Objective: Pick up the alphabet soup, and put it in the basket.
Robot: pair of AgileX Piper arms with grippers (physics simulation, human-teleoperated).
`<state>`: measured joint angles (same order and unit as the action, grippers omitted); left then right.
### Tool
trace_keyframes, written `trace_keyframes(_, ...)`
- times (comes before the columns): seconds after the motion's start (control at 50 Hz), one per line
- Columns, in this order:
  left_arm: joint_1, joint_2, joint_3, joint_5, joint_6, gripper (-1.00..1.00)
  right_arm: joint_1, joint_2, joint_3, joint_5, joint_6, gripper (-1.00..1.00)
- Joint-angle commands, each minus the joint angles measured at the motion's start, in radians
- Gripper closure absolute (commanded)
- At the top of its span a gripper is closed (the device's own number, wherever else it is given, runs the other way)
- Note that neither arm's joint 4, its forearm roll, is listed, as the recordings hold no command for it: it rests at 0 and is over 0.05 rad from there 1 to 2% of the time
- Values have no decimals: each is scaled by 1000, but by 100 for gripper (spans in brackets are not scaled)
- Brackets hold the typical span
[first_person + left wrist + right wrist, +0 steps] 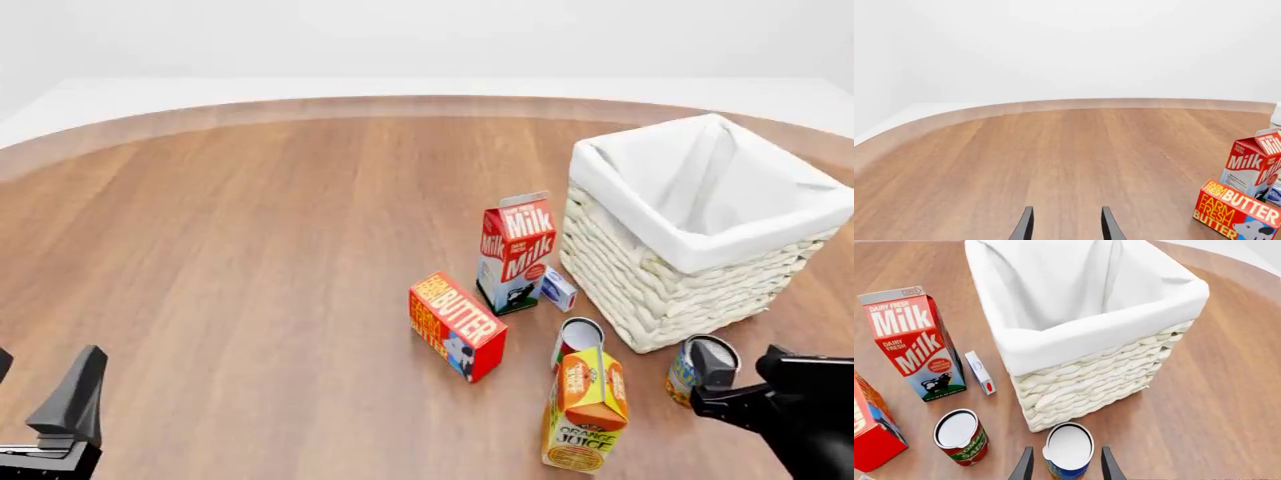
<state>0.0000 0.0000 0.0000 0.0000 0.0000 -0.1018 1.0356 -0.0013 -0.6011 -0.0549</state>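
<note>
The alphabet soup point(1069, 452), a short can with a blue label and silver top, stands upright just in front of the basket point(1087, 382). My right gripper point(1066, 467) is open, one finger on each side of the can with small gaps. In the front view the same can point(699, 368) sits at the near left corner of the cream wicker basket point(641, 280), with the right gripper point(731, 385) beside it. My left gripper point(40, 390) is far off at the near left, open and holding nothing, and its fingers point(1024, 227) hang over bare wood.
A red-labelled can point(577, 340) stands left of the soup. An orange juice carton point(585, 410) is near the front edge. A milk carton point(517, 250), a small white box point(558, 288) and a red butter box point(458, 325) stand left of the basket.
</note>
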Motion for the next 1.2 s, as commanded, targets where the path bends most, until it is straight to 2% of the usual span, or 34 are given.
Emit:
trace_keyframes(0.02,0,0,0,0,0,-100,-6,105,1,-80,6,-100)
trace_keyframes(0.2,0,0,0,0,0,-100,-8,195,1,-147,2,-100)
trace_keyframes(0.34,0,0,0,0,0,-100,-10,208,1,-151,0,-100)
trace_keyframes(0.68,0,0,0,0,0,-100,-11,327,1,-242,9,-100)
trace_keyframes(1.2,0,0,0,0,0,-100,-15,579,1,-438,13,-100)
